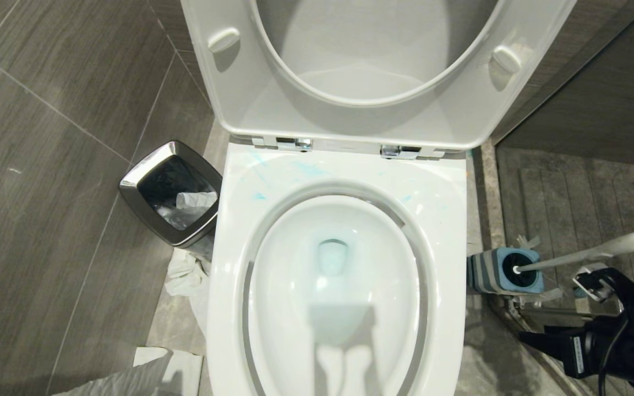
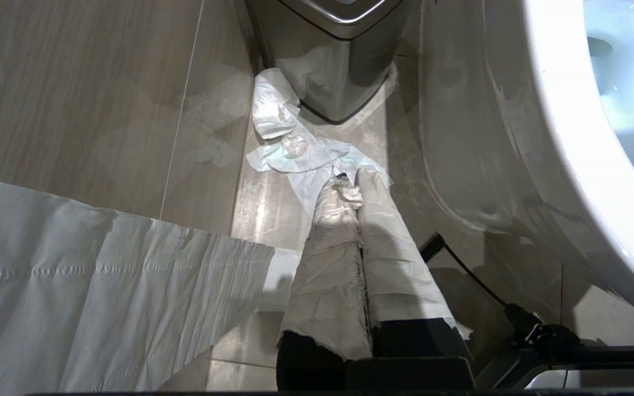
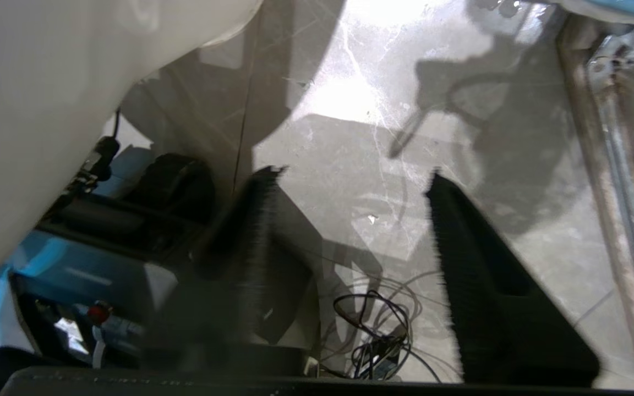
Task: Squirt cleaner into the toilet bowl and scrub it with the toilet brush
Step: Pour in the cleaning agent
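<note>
Right tool point(image 3: 350, 220): black ribbed fingers stand apart with nothing between them, hanging over the grey floor beside the toilet; in the head view the arm sits low at the right.
Left tool point(image 2: 358, 187): paper-wrapped fingers pressed together, parked low by the bin.
Step in hand: reaching for the long slim white plastic toilet brush point(image 1: 586, 254).
Doing it well: take the slanted handle mid-length, then lift along its tilt so the small square blue holder point(image 1: 507, 270) stays put.
Toilet bowl point(image 1: 344, 181): glossy white ceramic, oval basin, seat raised.
Cleaner point(image 1: 309, 168): thin turquoise streaks on the rim; water tinted.
Bin point(image 1: 171, 190): chrome-rimmed, squarish.
</note>
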`<state>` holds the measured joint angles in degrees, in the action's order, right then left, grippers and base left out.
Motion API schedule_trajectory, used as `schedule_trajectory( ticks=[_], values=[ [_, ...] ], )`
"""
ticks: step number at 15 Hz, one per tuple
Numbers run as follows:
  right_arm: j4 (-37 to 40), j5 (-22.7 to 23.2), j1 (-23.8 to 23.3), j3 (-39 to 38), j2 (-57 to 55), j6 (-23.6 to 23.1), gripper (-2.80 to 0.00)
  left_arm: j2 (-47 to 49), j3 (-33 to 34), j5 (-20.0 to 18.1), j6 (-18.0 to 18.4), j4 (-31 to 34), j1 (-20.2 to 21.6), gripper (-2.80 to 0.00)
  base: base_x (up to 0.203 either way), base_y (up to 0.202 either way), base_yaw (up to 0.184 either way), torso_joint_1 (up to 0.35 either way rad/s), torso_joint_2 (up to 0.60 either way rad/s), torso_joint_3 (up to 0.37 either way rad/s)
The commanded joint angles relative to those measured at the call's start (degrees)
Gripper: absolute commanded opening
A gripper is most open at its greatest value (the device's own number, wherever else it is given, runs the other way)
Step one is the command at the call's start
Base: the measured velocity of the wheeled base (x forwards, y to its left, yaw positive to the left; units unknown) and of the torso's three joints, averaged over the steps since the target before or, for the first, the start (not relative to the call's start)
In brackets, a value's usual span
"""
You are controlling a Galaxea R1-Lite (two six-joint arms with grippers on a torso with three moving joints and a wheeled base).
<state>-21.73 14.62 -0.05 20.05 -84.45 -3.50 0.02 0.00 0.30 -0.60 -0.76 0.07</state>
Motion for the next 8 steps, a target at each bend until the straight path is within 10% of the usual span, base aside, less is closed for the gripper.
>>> schedule_trajectory(
  ticks=[1,8],
  values=[
    [-4.1,0.2,0.0,-0.3,-7.7,0.0,-2.8,0.0,0.4,0.0,0.0,0.0,0.0,-2.8,0.0,0.0,0.0,0.0,0.0,0.0],
    [-38.1,-0.3,-3.9,-0.8,-29.9,-0.1,-2.8,0.0,0.4,0.0,0.0,0.0,0.0,-2.8,0.0,0.0,0.0,0.0,0.0,0.0]
  ],
)
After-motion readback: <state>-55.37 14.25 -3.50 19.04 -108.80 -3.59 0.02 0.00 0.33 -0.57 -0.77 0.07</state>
